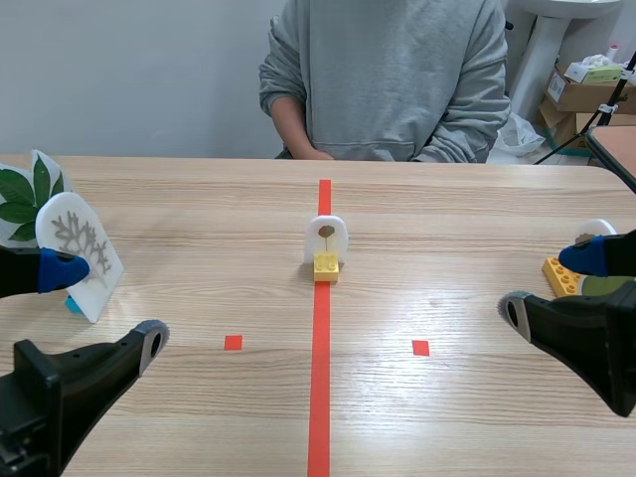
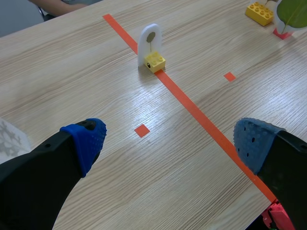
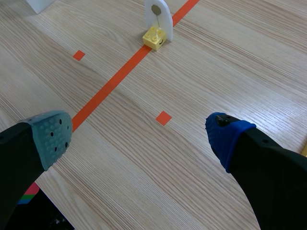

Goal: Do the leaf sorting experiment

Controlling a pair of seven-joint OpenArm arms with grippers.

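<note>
Nearest: left gripper (image 2: 172, 143) raised well above the wooden table (image 1: 199, 209), fingers spread wide, nothing between them. Right gripper (image 3: 138, 136) likewise released and empty. Both look parked at their own edges, probably to leave the middle in plain sight.

Just beside the left gripper's far finger: a white arched card bearing a pale skeleton leaf (image 1: 78, 248), upright on a blue base. Behind it, a white card with a glossy green leaf (image 1: 25, 194). Beside the right gripper's far finger: an orange-yellow toy brick (image 1: 561, 276) with a white card rising from it, mostly hidden.

Ahead of both grippers, well apart from each and about midway between them: the small white arched card with a brown round leaf (image 1: 326, 237), plugged upright in a yellow toy brick (image 1: 326, 266) set on the orange-red tape line (image 1: 320, 397). My reading: this is the specimen to sort, the brick serving as stand and grip, the side cards as the two groups.

Farthest: a person in a grey sweatshirt (image 1: 388, 79), seated across.
</note>
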